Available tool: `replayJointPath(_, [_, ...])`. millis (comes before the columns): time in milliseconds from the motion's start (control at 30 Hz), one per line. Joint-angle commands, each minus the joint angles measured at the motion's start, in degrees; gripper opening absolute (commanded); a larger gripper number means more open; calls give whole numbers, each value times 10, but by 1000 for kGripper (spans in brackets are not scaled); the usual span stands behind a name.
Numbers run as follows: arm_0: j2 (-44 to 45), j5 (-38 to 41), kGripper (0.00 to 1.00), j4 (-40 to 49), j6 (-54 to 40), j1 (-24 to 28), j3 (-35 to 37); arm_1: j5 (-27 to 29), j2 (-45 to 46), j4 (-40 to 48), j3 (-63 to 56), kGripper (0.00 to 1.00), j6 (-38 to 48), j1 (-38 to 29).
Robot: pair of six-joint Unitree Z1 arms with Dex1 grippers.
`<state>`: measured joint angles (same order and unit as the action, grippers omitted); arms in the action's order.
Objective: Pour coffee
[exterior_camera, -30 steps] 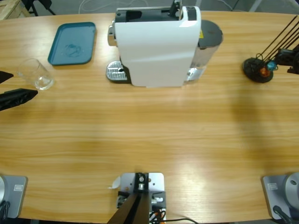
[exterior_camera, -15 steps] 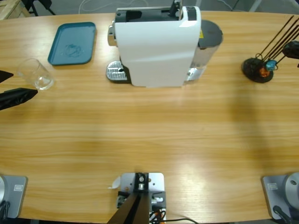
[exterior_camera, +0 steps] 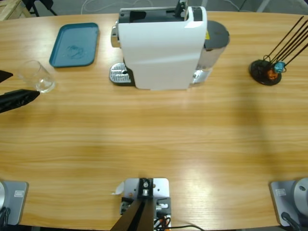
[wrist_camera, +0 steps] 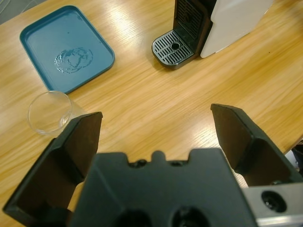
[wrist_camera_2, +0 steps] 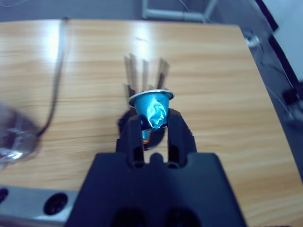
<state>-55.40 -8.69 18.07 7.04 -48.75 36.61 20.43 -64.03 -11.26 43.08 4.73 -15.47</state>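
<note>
glass tumbler (wrist_camera: 49,112): clear, upright, looks empty
left gripper (wrist_camera: 156,125): jaws spread wide, nothing held
right gripper (wrist_camera_2: 151,125): clenched on teal capsule (wrist_camera_2: 152,108)

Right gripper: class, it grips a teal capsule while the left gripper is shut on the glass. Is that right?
Not quite. The right gripper does grip the capsule, but the left wrist view shows the left gripper open and empty, with the glass standing apart on the table.
</note>
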Motion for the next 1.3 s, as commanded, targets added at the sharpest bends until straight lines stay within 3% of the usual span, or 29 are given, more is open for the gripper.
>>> replayJointPath(33, [9,-6,987,-5,6,-4,-25,-116,59,-66,16,72,-123,-238])
replayJointPath(267, [6,-7,941,-5,6,-4,-25,-247,-24,-92,35,68,-281,-347])
replayJointPath(500, [6,-5,941,-5,6,-4,-25,-315,-166,-135,202,71,-388,-372])
replayJointPath(633, [7,-5,941,-5,6,-4,-25,-318,-256,-170,313,71,-440,-373])
replayJointPath(833, [8,-5,941,-5,6,-4,-26,-314,-337,-177,388,71,-500,-369])
replayJointPath(1300, [6,-5,941,-5,6,-4,-26,-311,-411,-207,520,70,-548,-306])
